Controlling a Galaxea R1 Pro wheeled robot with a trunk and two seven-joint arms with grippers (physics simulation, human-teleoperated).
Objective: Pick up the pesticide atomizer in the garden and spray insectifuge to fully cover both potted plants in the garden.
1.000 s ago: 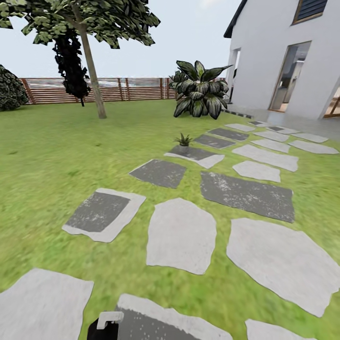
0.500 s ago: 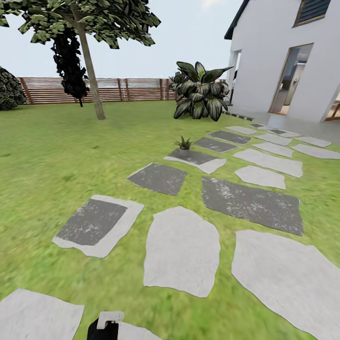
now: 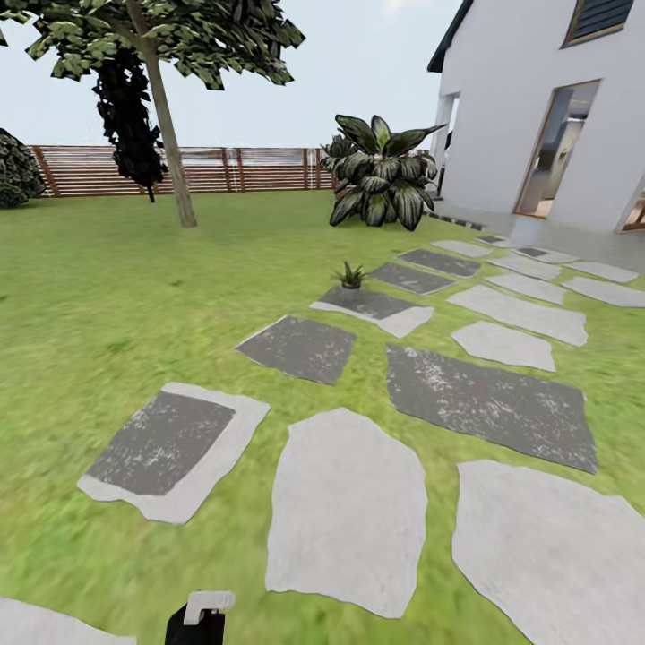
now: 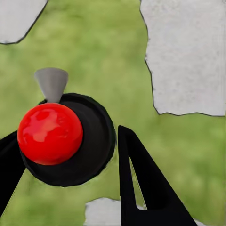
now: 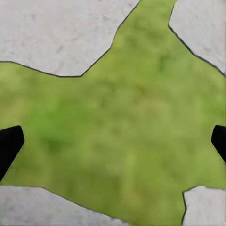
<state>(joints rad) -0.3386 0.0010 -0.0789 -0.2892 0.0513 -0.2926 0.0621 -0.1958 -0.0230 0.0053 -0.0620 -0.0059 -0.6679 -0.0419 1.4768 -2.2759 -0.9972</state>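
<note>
The left gripper [image 4: 70,160] has its jaws closed on the pesticide atomizer [image 3: 199,618], carried low at the robot's front, while the right gripper [image 5: 113,146] hangs over grass with jaws wide and empty. The step in hand appears to be the approach to a potted plant [image 3: 350,275], which stands on the far edge of a dark stepping stone [image 3: 372,307]; the next move calls for closing that gap and aiming the nozzle at the leaves. Beyond the plant stand a large bush [image 3: 381,184], a tree [image 3: 166,116], a fence [image 3: 242,170] and a house [image 3: 546,107]; nothing blocks the path.
</note>
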